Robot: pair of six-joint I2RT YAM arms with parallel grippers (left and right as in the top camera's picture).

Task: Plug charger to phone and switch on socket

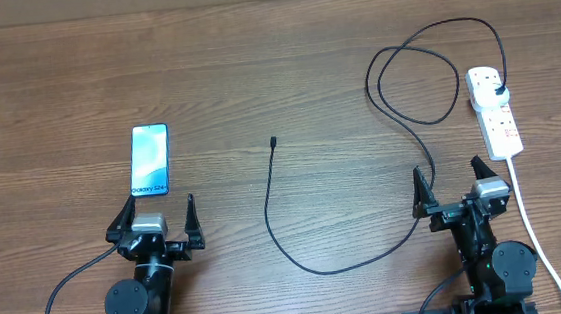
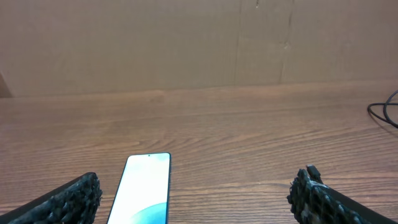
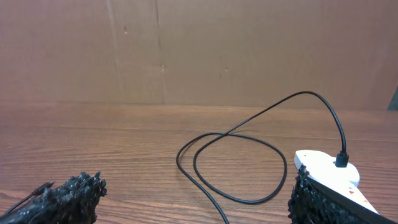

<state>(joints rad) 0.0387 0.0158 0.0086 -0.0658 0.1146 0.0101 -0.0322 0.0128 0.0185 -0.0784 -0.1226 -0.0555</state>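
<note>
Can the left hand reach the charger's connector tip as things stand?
Probably yes: the left hand stands open, and only bare tabletop lies between it and the charger's connector tip.

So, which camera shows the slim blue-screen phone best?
The overhead view: the slim rectangular blue-screen phone lies whole on the wooden table, screen text visible. The left wrist view shows only its far end, cut by the frame. The right wrist view misses it.
</note>
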